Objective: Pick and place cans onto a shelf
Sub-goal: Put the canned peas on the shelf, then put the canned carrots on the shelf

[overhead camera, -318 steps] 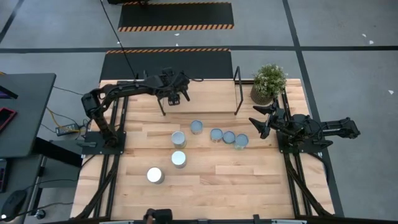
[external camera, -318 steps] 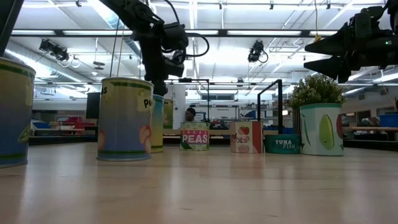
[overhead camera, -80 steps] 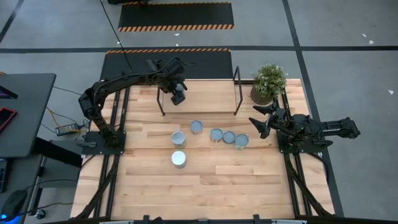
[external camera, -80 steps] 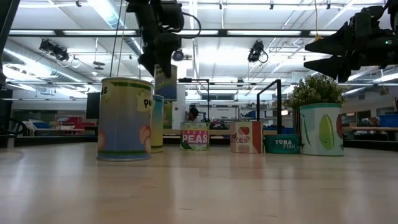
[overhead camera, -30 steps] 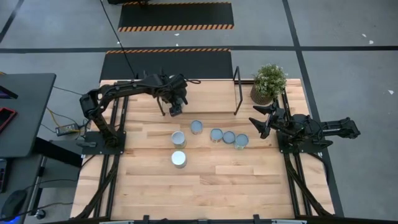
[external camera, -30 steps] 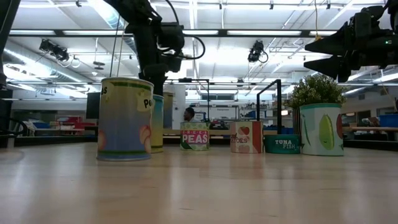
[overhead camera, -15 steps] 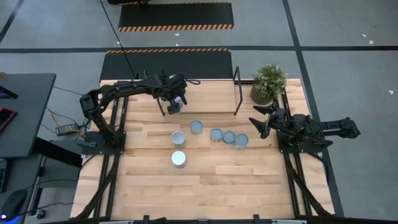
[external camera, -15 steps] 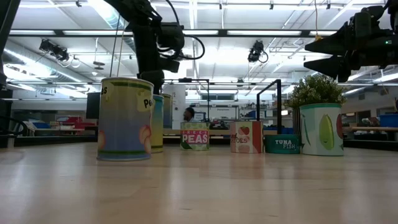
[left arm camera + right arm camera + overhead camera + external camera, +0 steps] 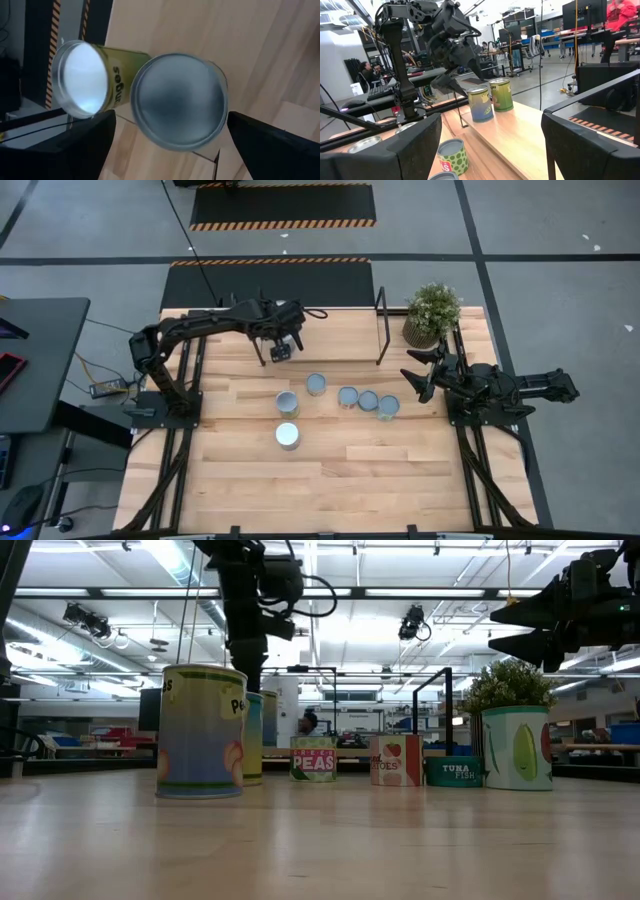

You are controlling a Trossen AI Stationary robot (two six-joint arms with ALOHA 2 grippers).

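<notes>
Hovering above the low light-wood shelf [image 9: 320, 340] framed by thin black metal posts, the left gripper [image 9: 281, 348] holds its fingers spread apart, gripping nothing. Directly beneath it, two cylindrical tin cans stand side by side on the shelf board: a blue-labelled can with a grey lid [image 9: 179, 100] and a green-labelled can with a shiny silver lid [image 9: 80, 77]. Six further silver-topped cans [image 9: 349, 396] stand on the large wooden tabletop [image 9: 400, 470] in front of the shelf. At the table's right edge, near the potted green plant [image 9: 431, 312], the right gripper [image 9: 418, 378] waits with fingers parted, empty.
</notes>
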